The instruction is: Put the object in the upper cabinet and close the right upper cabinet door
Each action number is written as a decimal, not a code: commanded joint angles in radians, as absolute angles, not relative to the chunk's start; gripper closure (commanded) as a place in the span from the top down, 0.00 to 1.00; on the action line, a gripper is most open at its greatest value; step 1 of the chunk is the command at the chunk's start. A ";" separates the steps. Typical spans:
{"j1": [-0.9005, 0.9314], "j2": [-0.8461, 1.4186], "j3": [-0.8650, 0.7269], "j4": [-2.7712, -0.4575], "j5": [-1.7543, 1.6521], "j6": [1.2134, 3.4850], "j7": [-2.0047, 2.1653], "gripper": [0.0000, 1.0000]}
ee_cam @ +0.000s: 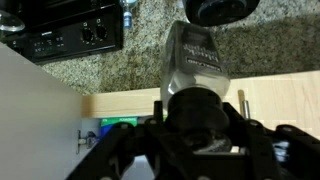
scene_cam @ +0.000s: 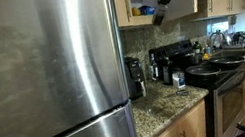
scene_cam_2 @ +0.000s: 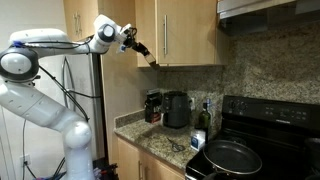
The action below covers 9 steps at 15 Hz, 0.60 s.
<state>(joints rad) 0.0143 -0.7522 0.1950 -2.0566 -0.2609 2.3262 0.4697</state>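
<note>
- gripper [scene_cam_2: 146, 55] hangs at 8 o'clock of the upper cabinet [scene_cam_2: 190, 30], near its bottom edge; its jaws are partly open, closed on a bottle
- coffee maker [scene_cam_2: 177, 108] stands at 5 o'clock from it

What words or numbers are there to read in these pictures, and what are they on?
Text can be read in the wrist view.
Label on the held bottle: 'black pepper'.
Markings on the stove control panel: blurred, unreadable.
Door of the fridge: no writing shows.
</note>
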 commanded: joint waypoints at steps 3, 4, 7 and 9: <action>-0.183 -0.579 0.239 -1.796 -0.189 2.345 0.649 0.33; -0.209 -0.530 0.245 -1.732 -0.185 2.341 0.693 0.33; -0.189 -0.544 0.231 -1.759 -0.206 2.347 0.739 0.58; -0.200 -0.468 0.242 -1.679 -0.217 2.346 0.801 0.58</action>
